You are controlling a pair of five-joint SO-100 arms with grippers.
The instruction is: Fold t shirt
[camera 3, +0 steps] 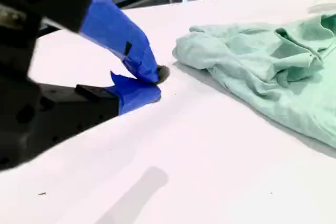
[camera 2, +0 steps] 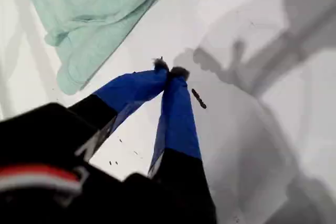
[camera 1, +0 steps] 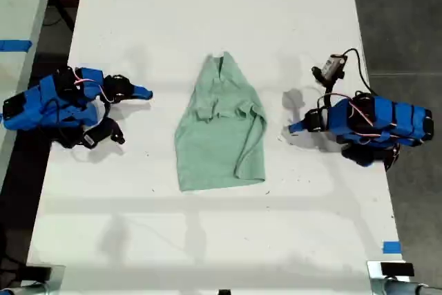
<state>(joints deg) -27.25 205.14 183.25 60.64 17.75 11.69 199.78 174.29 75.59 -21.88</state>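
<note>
The pale mint-green t shirt (camera 1: 221, 136) lies wrinkled in the middle of the white table (camera 1: 207, 240), narrow collar end towards the far edge, wider hem nearer, one side folded inward. My first gripper (camera 1: 143, 92) rests at the exterior view's left, shut with nothing in it and a short gap from the shirt. In its wrist view the blue fingertips (camera 2: 169, 72) touch, with the shirt (camera 2: 94, 19) beyond them. My second gripper (camera 1: 295, 128), at the exterior view's right, is also shut and holds nothing (camera 3: 157, 80), close to the shirt's bunched fold (camera 3: 210, 51).
A small camera with cables (camera 1: 333, 67) sits behind the second arm. Blue tape marks (camera 1: 391, 247) show near the table's front corner at the exterior view's right. Another pale surface (camera 1: 17, 5) stands past the table's edge at the exterior view's left. A dark speck (camera 2: 198, 98) lies on the table.
</note>
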